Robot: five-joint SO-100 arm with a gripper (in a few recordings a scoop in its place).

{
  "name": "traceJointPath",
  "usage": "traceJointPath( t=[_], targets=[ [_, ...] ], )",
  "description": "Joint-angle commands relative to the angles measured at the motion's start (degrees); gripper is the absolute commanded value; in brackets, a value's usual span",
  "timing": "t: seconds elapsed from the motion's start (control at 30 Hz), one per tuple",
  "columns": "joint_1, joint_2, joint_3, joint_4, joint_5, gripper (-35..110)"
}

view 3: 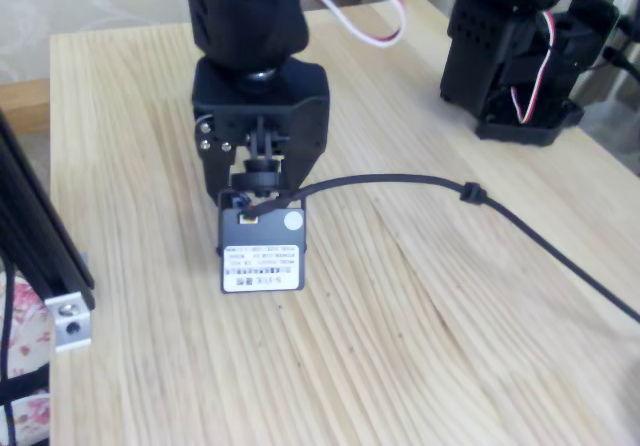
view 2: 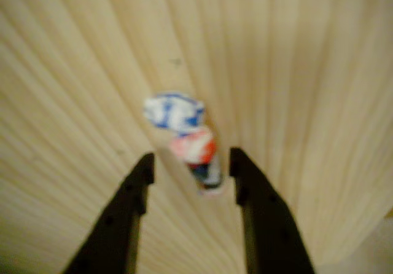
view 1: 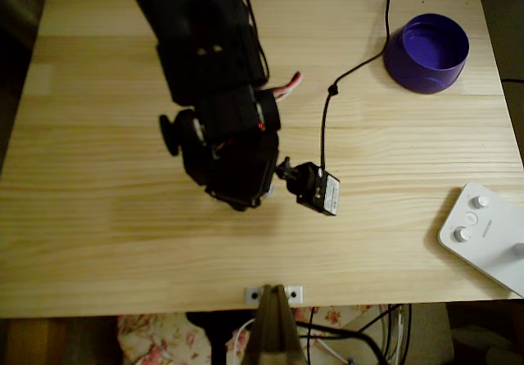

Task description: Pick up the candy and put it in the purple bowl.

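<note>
A pale wooden table (view 1: pixel 98 242) of glued planks is seen in the overhead view. A purple bowl (view 1: pixel 426 52) is set upright near the far right corner. A white device with round buttons (view 1: pixel 483 234) is laid at the right edge, well apart from the bowl. In the wrist view, a wrapped candy (view 2: pixel 187 140) is seen lying on the table (view 2: pixel 319 71); detail is blurred.

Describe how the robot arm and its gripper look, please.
The arm is black and blocky, with red-and-white wires looping off it. A small black camera with a white label hangs on the wrist, trailing a black cable. The gripper has two flat black fingers.
</note>
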Motion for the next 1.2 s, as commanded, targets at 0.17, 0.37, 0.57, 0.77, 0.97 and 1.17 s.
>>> traceJointPath(
  t=[0.17,0.37,0.57,0.77,0.97,1.17],
  targets=[
    [0.53,1.32,-0.97,-1.58,-1.76,13],
    [0.44,1.32,-1.32,-1.41,-3.08,8],
    [0.79,2.11,-1.49,-0.79,-2.64,7],
    [1.23,3.52,-1.32,-0.53,-1.05,6],
    [1.05,3.52,0.09,-1.05,0.44,5],
    [2.46,6.15,-1.93,1.85,1.41,5]
  ],
)
